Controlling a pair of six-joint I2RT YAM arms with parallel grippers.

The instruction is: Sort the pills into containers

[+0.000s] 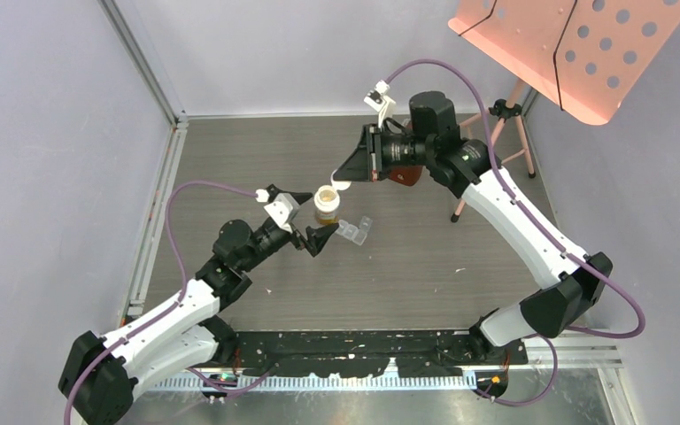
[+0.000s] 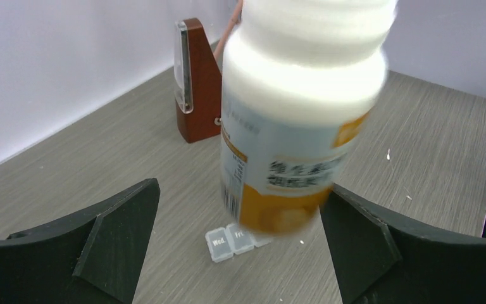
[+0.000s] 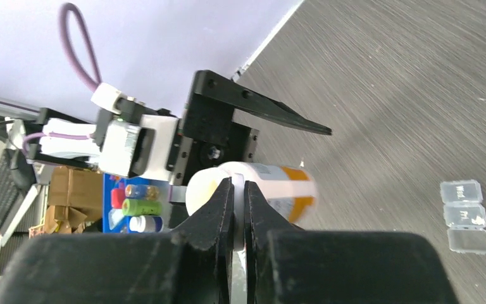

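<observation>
I read left gripper (image 1: 320, 214) as spread wide astride white, orange-labelled round pill bottle (image 1: 327, 205). Clear plastic strip box (image 1: 352, 233) just right of it, long axis left-right, nearer left arm. Right gripper (image 3: 238, 185) pinches thin white piece (image 3: 239, 215) at bottle mouth.

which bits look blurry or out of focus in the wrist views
Left wrist view: the pill bottle is smeared with blur, while the pill organizer below it is sharp. Right wrist view: the bottle looks soft too, beyond the dark right gripper.

Pill bottle (image 2: 297, 120) between left jaws and containers (image 2: 231, 242); metronome (image 2: 199, 88) beyond, open tabletop (image 2: 430, 145) rightward.
</observation>
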